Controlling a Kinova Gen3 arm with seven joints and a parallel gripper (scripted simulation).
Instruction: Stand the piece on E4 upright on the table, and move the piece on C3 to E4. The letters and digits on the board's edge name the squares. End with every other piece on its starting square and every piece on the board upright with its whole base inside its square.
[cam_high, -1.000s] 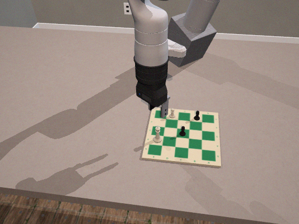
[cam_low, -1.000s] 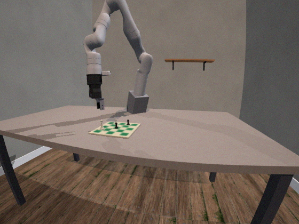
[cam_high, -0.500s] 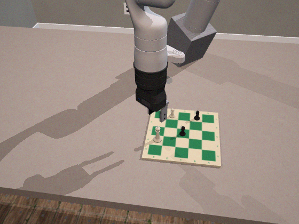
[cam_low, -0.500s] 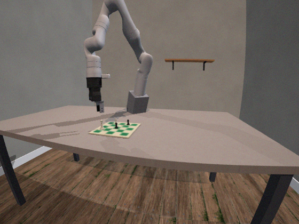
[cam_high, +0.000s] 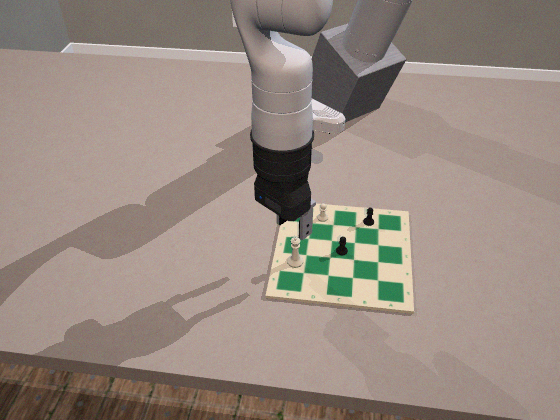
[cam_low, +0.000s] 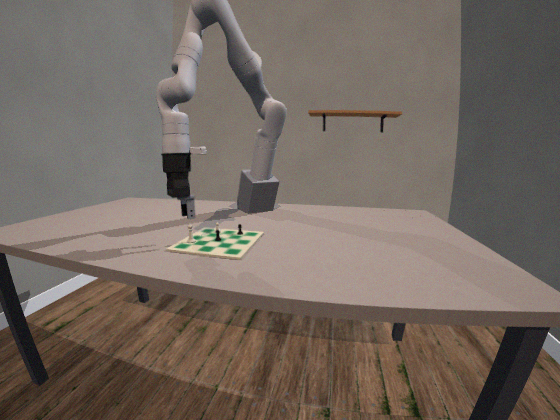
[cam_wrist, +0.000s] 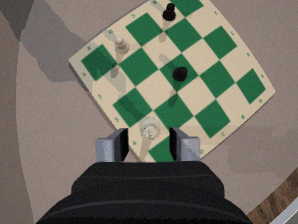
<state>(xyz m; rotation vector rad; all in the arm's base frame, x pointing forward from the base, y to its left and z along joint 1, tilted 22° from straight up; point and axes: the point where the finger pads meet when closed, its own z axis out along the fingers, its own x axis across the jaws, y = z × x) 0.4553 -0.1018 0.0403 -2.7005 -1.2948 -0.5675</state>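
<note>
Hand: hand points straight down above the board's corner nearest the tall white piece, fingers parted and gripping nothing; in the wrist view the white piece's top shows in the gap between them, well below.
Tall white piece: white piece with a crowned top stands upright on a light square in the board's outer column on the hand's side; the edge letters are too small to read, so I cannot tell the square's name from the pictures.
Black piece mid-board: black pawn-like piece stands upright on a green square near the board's middle, apart from the others.
Small white piece: white pawn stands upright in the far row, just beside the hand's fingers in the top view.
Far black piece: second black pawn stands upright in the far row, two columns from the white pawn.
Board: green-and-cream board lies flat on the table, five squares a side.
Table: brown table carries the board and the arm's grey pedestal; the arm's shadow falls across it.
Background: wooden wall shelf on the wall behind.
</note>
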